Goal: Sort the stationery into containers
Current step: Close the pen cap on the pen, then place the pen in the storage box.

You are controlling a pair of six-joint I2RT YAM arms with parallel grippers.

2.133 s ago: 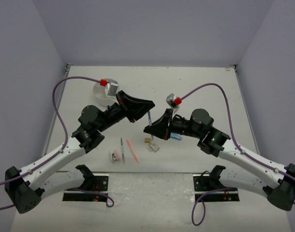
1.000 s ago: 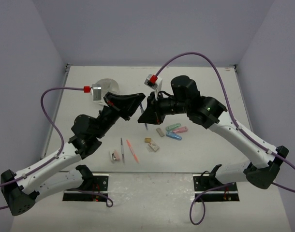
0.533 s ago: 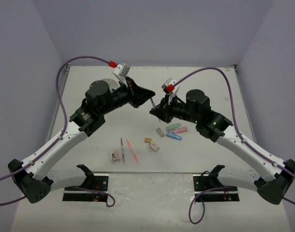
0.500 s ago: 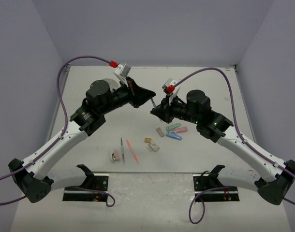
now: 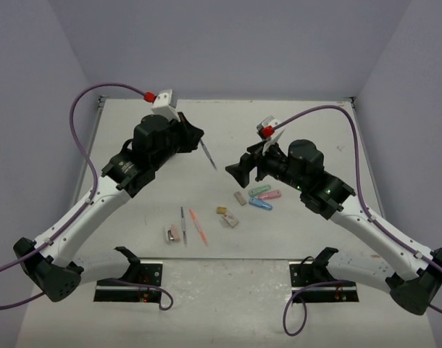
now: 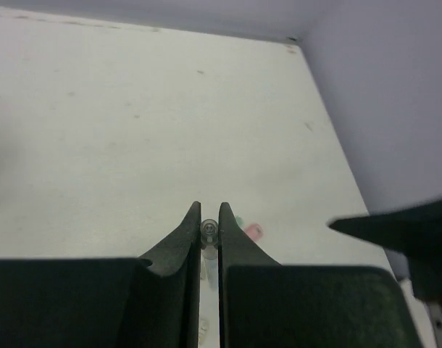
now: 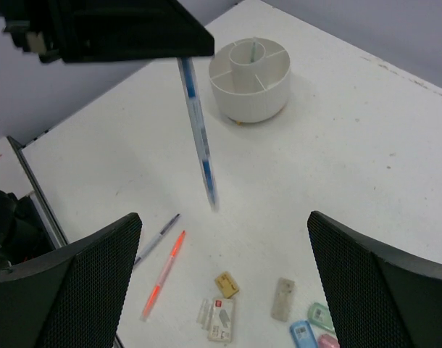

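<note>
While clamped, pen [image 7: 199, 138] looks slim, bluish.

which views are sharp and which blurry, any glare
Top external: even light, faint shadows, no glare, sharp. Left wrist: pen end looks soft between the dark left fingers. Right wrist: pen blurred, dish crisp, right fingers dark in the bottom corners.

Left hand [image 5: 198, 139] grips pen [image 5: 209, 156], tilted; right hand [image 5: 236, 169] just beside pen tip.
</note>
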